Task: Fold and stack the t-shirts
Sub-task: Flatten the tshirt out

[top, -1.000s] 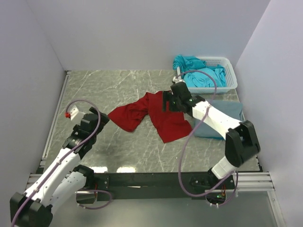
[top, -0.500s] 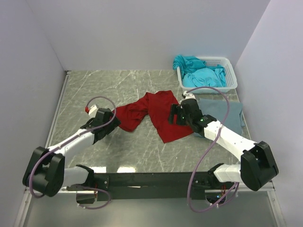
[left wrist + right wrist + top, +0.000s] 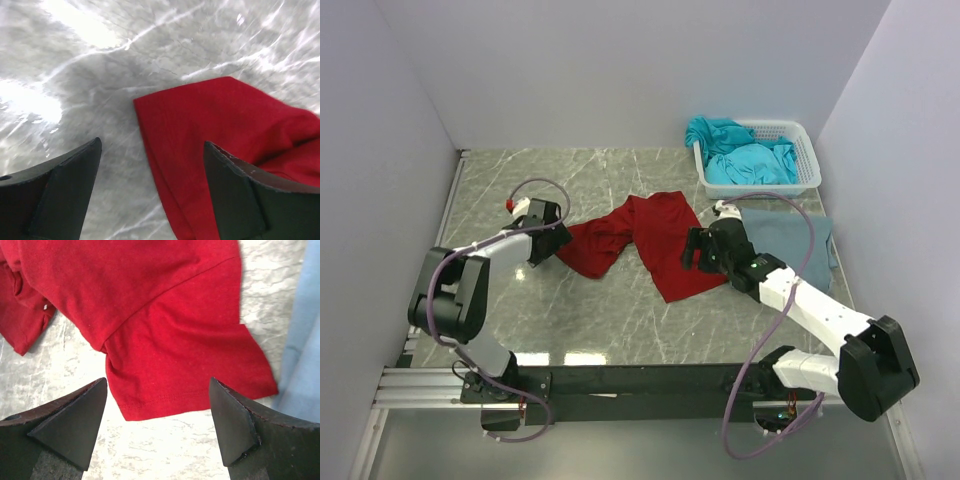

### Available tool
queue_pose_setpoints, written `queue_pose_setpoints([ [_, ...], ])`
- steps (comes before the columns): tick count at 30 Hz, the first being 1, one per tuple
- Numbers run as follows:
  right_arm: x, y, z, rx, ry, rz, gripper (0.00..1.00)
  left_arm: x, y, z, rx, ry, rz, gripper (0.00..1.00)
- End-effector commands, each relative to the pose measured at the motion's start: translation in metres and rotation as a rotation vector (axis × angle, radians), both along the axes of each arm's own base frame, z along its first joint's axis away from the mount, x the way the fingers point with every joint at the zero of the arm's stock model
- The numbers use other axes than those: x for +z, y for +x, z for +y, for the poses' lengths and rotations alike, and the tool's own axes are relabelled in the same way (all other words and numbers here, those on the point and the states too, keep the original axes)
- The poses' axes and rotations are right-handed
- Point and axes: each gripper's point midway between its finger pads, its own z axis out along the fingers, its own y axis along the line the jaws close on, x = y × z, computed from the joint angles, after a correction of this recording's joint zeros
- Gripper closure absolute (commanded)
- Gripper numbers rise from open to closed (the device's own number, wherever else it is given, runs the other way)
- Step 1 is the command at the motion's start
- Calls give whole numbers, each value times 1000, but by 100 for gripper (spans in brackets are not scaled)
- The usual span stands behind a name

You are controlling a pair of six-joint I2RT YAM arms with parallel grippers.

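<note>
The red shirt [image 3: 645, 243] lies crumpled in the middle of the table [image 3: 600, 170], its left part bunched and its right part spread flatter. The left gripper [image 3: 150, 150] hangs low over the shirt's left corner with its jaws apart and nothing between them but the cloth edge below; whether the fingers touch the cloth I cannot tell. The right gripper [image 3: 157, 385] is over the shirt's right side, also released, its jaws wide above a sleeve and a stitched hem. The grey-blue shirt [image 3: 790, 240] lies flat just beside the red one on the right, partly hidden by the right arm. Beyond it, at the far right corner, the turquoise shirts [image 3: 745, 160] are heaped in the basket [image 3: 805, 150], one drooping over its left rim
</note>
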Motion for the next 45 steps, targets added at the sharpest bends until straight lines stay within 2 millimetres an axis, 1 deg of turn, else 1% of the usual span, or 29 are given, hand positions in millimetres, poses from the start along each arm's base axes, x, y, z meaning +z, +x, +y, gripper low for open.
queue_pose_setpoints([
  [1, 10, 3, -8, -44, -8, -55, 12, -4, 10, -10, -71, -6, 33, 14],
  [3, 10, 2, -11, -49, -14, -57, 12, -8, 13, -10, -75, 6, 57, 21],
  [6, 10, 2, -15, -66, -28, -64, 12, -22, 10, -14, -99, 4, 107, 30],
  [9, 10, 3, -18, -75, -39, -66, 12, -30, 10, -22, -138, -21, 126, 37],
  [11, 8, 3, -18, -75, -46, -63, 12, -33, 11, -24, -151, -27, 136, 40],
  [14, 6, 3, -21, -87, -56, -60, 12, -39, 11, -26, -168, -28, 158, 50],
  [16, 5, 4, -22, -88, -66, -60, 12, -44, 13, -30, -197, -31, 171, 74],
  [17, 6, 4, -22, -88, -65, -61, 12, -43, 14, -31, -201, -38, 168, 74],
  [18, 4, 4, -23, -92, -70, -58, 12, -47, 13, -32, -210, -38, 178, 91],
  [19, 4, 5, -23, -93, -72, -58, 12, -47, 14, -33, -214, -41, 178, 99],
  [23, 1, 5, -25, -98, -84, -50, 12, -46, 14, -31, -205, -38, 167, 100],
  [24, 1, 5, -25, -98, -88, -50, 12, -40, 16, -30, -195, -29, 143, 100],
  [26, 0, 5, -24, -93, -90, -44, 12, -38, 12, -22, -167, -9, 137, 100],
  [27, -1, 5, -24, -90, -94, -40, 12, -28, 14, -21, -166, -1, 109, 100],
  [29, -3, 6, -23, -84, -99, -34, 12, -23, 9, -12, -137, 30, 89, 100],
  [30, -5, 5, -23, -83, -105, -28, 12, -10, 10, -10, -136, 34, 56, 100],
  [31, -6, 6, -23, -84, -108, -22, 12, -6, 9, -4, -117, 53, 44, 100],
  [32, -8, 6, -24, -84, -113, -15, 12, -6, 2, 0, -105, 63, 45, 100],
  [33, -12, 5, -23, -81, -121, 2, 12, 6, 2, 4, -78, 61, 11, 100],
  [34, -15, 4, -24, -82, -125, 13, 12, 10, -2, 8, -57, 68, -1, 100],
  [35, -18, 2, -23, -75, -131, 29, 12, 7, -12, 18, -21, 96, 7, 100],
  [36, -20, 2, -23, -77, -135, 42, 12, 20, -14, 22, 21, 82, -35, 100],
  [37, -27, 0, -23, -79, -144, 65, 12, 23, -19, 26, 51, 83, -50, 100],
  [38, -31, -3, -24, -78, -151, 86, 12, 19, -30, 38, 113, 105, -45, 99],
  [39, -33, -3, -24, -83, -149, 99, 12, 32, -33, 44, 146, 103, -87, 100],
  [41, -39, -6, -21, -74, -145, 124, 14, 34, -47, 58, 224, 120, -95, 99],
  [42, -41, -9, -16, -63, -136, 135, 15, 44, -53, 66, 280, 121, -130, 99],
  [44, -45, -11, -10, -45, -128, 151, 16, 46, -61, 71, 315, 113, -150, 99],
  [45, -47, -16, -1, -11, -113, 161, 17, 54, -63, 73, 325, 101, -179, 99],
])
